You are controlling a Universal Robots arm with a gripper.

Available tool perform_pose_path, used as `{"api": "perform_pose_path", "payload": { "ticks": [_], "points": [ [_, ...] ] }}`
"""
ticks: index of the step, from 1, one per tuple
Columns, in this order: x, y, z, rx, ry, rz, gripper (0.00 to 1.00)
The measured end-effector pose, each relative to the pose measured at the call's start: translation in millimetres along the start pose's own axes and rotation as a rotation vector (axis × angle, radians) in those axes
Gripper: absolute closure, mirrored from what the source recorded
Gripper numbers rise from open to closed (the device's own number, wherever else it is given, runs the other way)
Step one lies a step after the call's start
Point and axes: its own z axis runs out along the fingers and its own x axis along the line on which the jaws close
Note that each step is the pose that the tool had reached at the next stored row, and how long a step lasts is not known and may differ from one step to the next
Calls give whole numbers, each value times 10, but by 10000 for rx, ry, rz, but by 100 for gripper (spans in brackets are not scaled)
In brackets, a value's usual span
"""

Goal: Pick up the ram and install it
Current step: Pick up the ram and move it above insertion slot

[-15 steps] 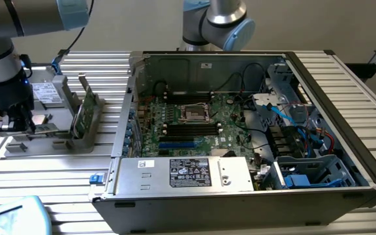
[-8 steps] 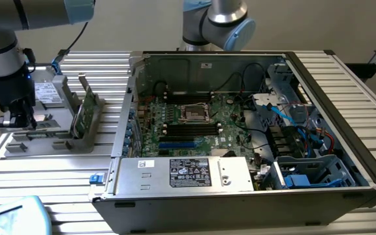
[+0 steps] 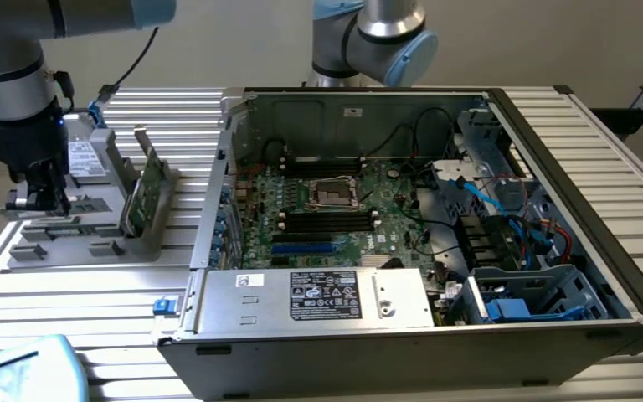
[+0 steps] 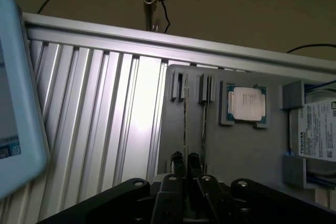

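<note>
1. At the exterior view's left, the black two-finger gripper hangs low over a grey plastic parts tray.
2. Its fingers are closed on the slim dark-green ram stick.
3. That stick is held clear above the tray slots.

In the exterior view, the top edge is cutting off the arm on the exterior view's left and a second arm at the back. The power supply label is appearing too small to read. In the wrist view, the ram is showing only its thin edge, with the gripper covering its near end. The frame is cropping a pale blue object and a hard drive.
</note>
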Motion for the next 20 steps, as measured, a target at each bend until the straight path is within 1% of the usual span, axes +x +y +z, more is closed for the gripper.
{"api": "perform_pose_path", "payload": {
  "ticks": [3, 9, 20],
  "points": [
    [2, -61, -85, -62, -8, 4, 85],
    [3, -171, -274, -163, -21, 12, 85],
    [13, -443, -623, -331, -46, 21, 85]
  ]
}}
